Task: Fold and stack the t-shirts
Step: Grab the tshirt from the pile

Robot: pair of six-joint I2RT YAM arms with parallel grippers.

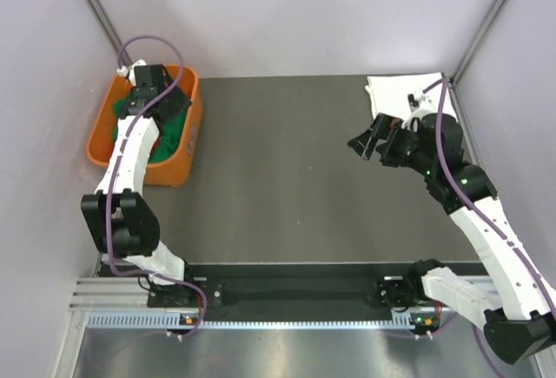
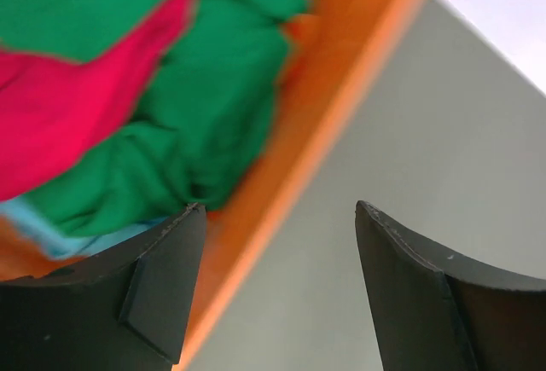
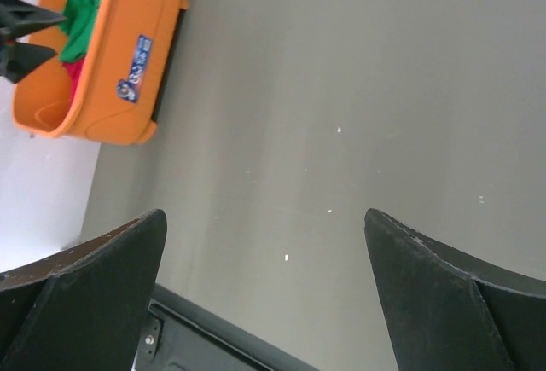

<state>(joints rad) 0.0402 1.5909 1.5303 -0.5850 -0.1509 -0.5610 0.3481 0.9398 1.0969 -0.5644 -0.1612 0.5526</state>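
Green t-shirts and a bright red t-shirt lie crumpled in the orange tub, with a strip of light blue cloth under them. My left gripper hangs open over the tub's rim, one finger above the cloth and the other above the table, holding nothing. In the top view it sits over the tub. A folded white t-shirt lies at the far right corner. My right gripper stands open and empty just in front of it, above bare table.
The orange tub stands at the table's far left corner, against the left wall. The dark table spreads between the two arms. Pale walls close in the left, far and right sides. A black rail runs along the near edge.
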